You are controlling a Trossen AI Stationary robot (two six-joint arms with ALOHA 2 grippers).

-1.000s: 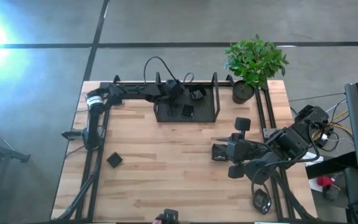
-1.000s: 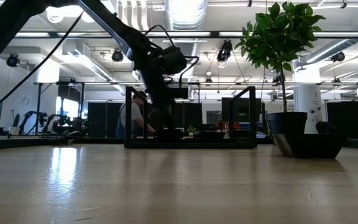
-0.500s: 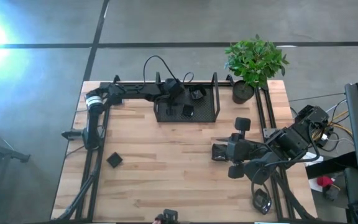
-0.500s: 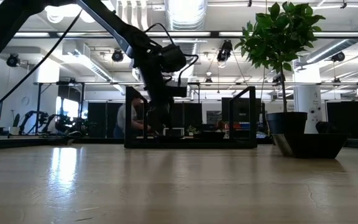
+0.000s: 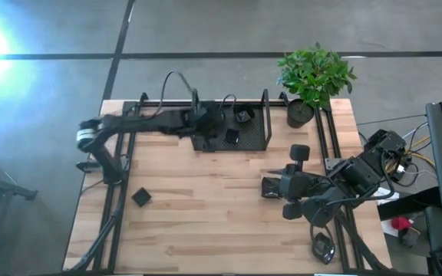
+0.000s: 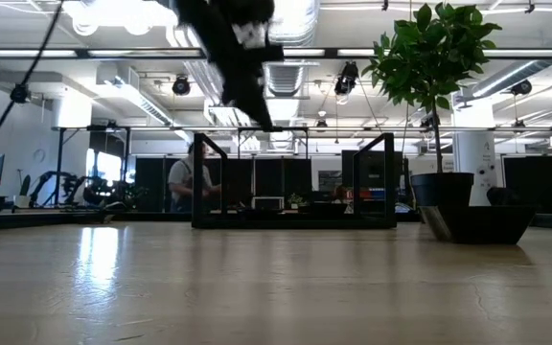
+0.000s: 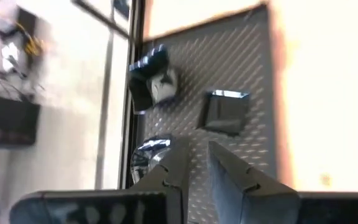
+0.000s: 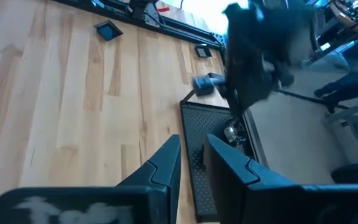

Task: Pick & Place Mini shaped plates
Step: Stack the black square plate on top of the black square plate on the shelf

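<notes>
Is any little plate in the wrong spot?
Yes, maybe. One mini plate sits alone on the bare table, far from the mesh tray where other plates lie. The left gripper hangs over the tray, holding nothing.

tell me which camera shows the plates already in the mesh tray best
The left wrist view: it looks straight onto the mesh tray, showing a square plate and a rounded plate clearly. The high view shows them as small dark shapes; the right wrist view shows only part of the tray; the low view hides them.

Dark jointed arms (image 5: 144,121), looping black cables (image 5: 176,79)
</notes>
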